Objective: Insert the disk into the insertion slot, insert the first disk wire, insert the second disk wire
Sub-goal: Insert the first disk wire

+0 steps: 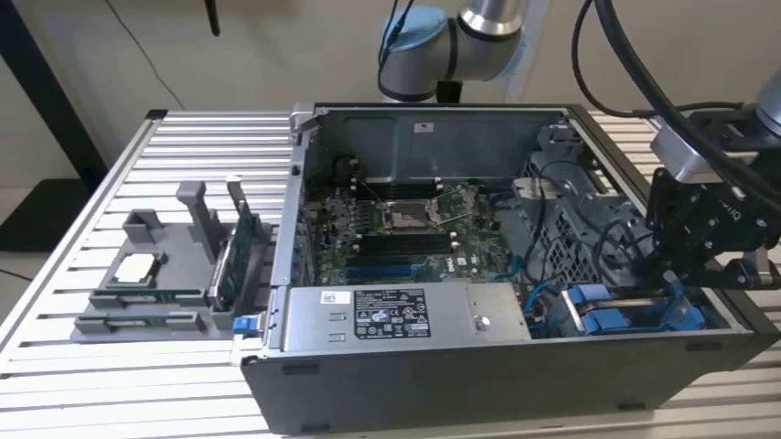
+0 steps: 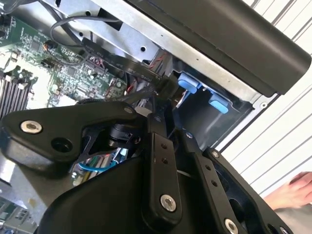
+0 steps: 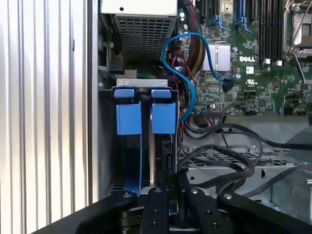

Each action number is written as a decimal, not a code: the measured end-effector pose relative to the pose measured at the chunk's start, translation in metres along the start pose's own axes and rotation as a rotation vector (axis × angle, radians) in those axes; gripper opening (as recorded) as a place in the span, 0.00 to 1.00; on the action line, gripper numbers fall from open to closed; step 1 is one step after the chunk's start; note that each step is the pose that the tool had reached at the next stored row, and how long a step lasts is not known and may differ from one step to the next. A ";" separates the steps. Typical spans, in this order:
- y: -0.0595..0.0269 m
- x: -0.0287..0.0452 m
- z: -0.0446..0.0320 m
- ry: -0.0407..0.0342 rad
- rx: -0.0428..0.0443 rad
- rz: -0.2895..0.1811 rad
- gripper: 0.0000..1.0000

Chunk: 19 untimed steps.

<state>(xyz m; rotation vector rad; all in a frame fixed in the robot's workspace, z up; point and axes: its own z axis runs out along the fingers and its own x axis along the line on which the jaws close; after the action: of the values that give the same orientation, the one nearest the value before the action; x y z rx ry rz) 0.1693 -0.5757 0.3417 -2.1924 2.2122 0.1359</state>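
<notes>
**Surface.** The tabletop (image 1: pixel 183 137) is silver metal, ribbed in long parallel slats. It carries an open computer case (image 1: pixel 488 384) lying on its side.

**Room.** A plain beige wall (image 1: pixel 269 55) stands behind the tabletop. The floor (image 1: pixel 15 302) shows past the tabletop edge at the exterior view's left.

**Pincer.** The arm (image 1: pixel 488 18) reaches over the case. The black pincer (image 1: pixel 701 274) hangs at the case's end on the exterior view's right. The pincer is clamped on something.

**Task item.** The insertion slot (image 3: pixel 129 161) is a narrow bay of the dark grey cage, directly ahead of the pincer. Two blue fittings (image 3: pixel 163 117) sit at the bay's far end from the pincer.

**Other contents.**
- A blue cable (image 3: pixel 185 34) loops beyond the fittings, over the green motherboard (image 3: pixel 253 73).
- The power supply (image 1: pixel 488 320) lies beside the cage, away from the pincer.
- A grey holder (image 1: pixel 183 240) stands outside the case, well apart from the pincer, toward the exterior view's left.
- In the second wrist view, a person's hand (image 2: pixel 292 192) rests on the slats outside the case wall.
</notes>
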 end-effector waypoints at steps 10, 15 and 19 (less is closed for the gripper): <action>-0.0024 0.0004 0.0033 -0.0005 -0.0005 -0.006 0.19; -0.0028 0.0009 0.0103 0.0007 -0.0003 -0.006 0.19; -0.0028 0.0009 0.0104 -0.0012 -0.0005 -0.006 0.26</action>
<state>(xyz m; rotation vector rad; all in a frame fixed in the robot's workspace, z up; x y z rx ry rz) 0.1716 -0.5758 0.3311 -2.1982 2.2052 0.1376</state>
